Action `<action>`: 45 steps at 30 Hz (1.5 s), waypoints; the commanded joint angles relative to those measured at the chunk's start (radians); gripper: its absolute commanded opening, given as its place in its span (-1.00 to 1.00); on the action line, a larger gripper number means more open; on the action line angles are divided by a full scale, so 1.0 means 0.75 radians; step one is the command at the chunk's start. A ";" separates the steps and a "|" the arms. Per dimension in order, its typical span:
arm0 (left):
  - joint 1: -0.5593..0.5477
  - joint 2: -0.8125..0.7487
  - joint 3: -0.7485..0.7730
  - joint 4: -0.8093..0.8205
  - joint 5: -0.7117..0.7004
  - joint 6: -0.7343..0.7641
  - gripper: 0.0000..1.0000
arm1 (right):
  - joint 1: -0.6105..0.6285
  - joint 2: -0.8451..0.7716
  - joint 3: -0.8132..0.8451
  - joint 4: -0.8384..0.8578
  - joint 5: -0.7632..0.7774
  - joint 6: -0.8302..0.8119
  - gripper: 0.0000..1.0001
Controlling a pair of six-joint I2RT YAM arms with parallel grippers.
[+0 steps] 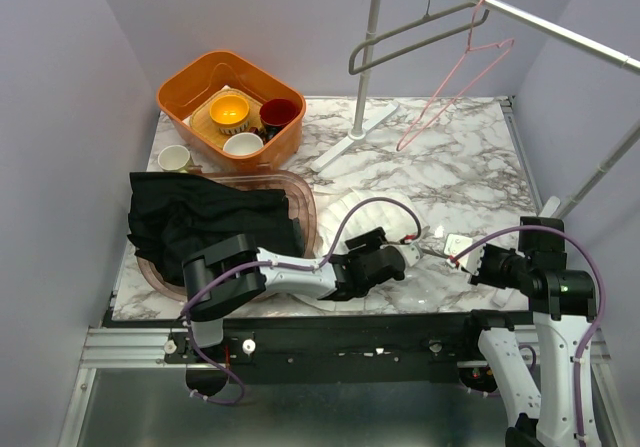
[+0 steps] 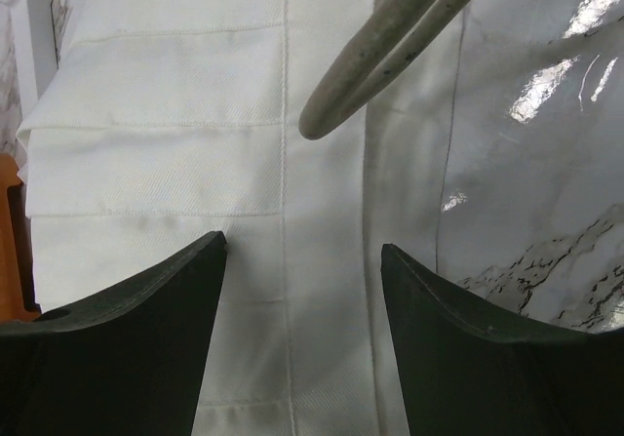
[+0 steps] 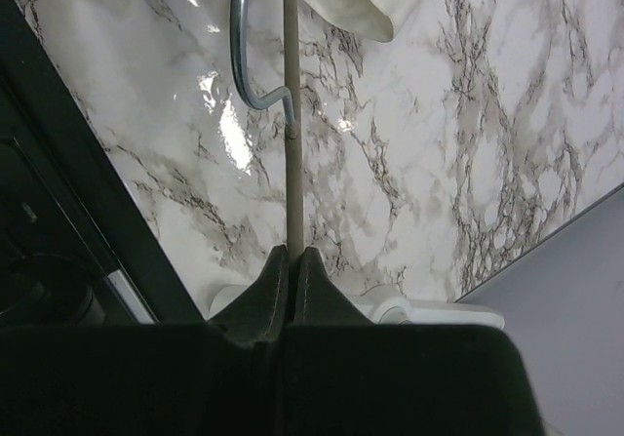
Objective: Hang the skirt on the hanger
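Note:
A white pleated skirt (image 1: 362, 215) lies on the marble table, filling most of the left wrist view (image 2: 195, 143). My left gripper (image 1: 397, 257) hovers low over it, open, with only cloth showing between its fingers (image 2: 302, 243). A beige hanger (image 3: 292, 114) with a metal hook (image 3: 239, 46) lies between the arms. My right gripper (image 3: 292, 253) is shut on the hanger's thin bar, right of the skirt (image 1: 462, 250). The hanger's rounded end (image 2: 390, 56) reaches over the skirt's edge. A corner of the skirt (image 3: 361, 2) shows past the hook.
A black garment (image 1: 200, 222) lies in a pinkish tray (image 1: 306, 217) at left. Behind it stand an orange basin (image 1: 180, 92) with bowls and a small cup (image 1: 174, 157). A clothes rack pole (image 1: 372, 37) carries a grey hanger (image 1: 400, 42) and a pink hanger (image 1: 455, 82).

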 commanded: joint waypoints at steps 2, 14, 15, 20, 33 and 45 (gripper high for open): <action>-0.013 0.083 -0.013 0.098 -0.169 0.052 0.53 | 0.006 -0.006 -0.008 -0.114 -0.047 0.024 -0.99; 0.001 -0.086 0.018 0.039 -0.075 0.052 -0.11 | 0.006 0.012 0.016 -0.157 -0.092 0.003 -0.99; 0.007 -0.104 0.024 0.002 -0.025 0.044 -0.13 | 0.006 0.012 0.016 -0.157 -0.100 -0.001 -0.99; 0.077 -0.158 0.065 -0.113 0.156 -0.073 -0.24 | 0.008 0.030 0.023 -0.155 -0.153 -0.011 -0.99; 0.284 -0.158 0.159 -0.287 0.710 -0.296 -0.03 | 0.006 0.073 0.111 -0.047 -0.212 0.046 -0.99; 0.384 -0.207 0.196 -0.385 0.692 -0.349 -0.80 | 0.006 0.061 0.110 -0.128 -0.233 -0.007 -0.99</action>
